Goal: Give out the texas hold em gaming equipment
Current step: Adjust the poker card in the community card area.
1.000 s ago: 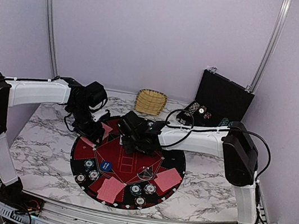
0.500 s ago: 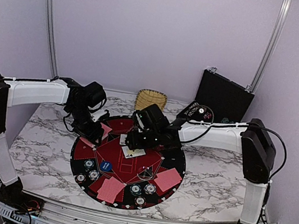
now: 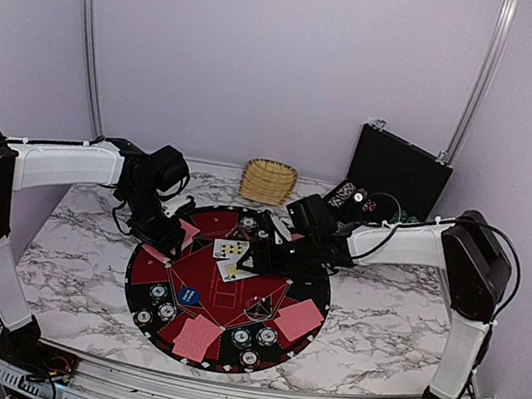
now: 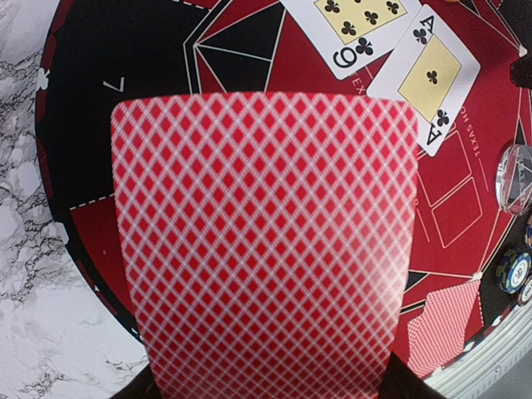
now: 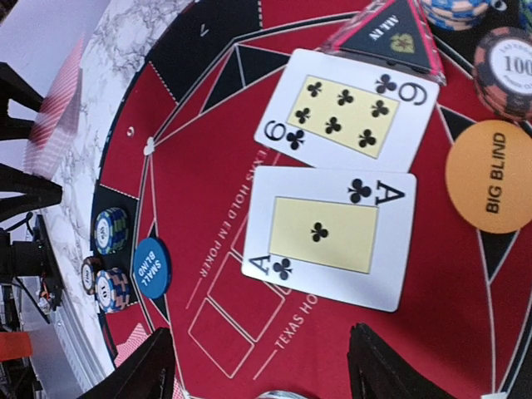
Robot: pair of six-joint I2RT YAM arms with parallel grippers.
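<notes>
- The left hand (image 3: 166, 232) is clamped on a red-backed card (image 4: 266, 249). It holds the card flat over the left side of the mat (image 5: 199, 208), toward the left edge of the bench (image 3: 64, 259). I cannot tell if it is one card or a pack.
- The right hand (image 5: 262, 366) has its fingers apart and holds nothing. It hangs just above the ace of clubs (image 5: 328, 237).
- The ace lies face up in the middle of the mat. It touches the six of clubs (image 5: 349, 108), which lies toward the far edge of the bench.
- I judge that the step is to lay face-up cards in the middle.
- To do it well, the right hand should rise straight up, so that no finger drags the ace.
- The next card should land beside the ace, not on it, and away from the orange disc (image 5: 490, 176).
</notes>
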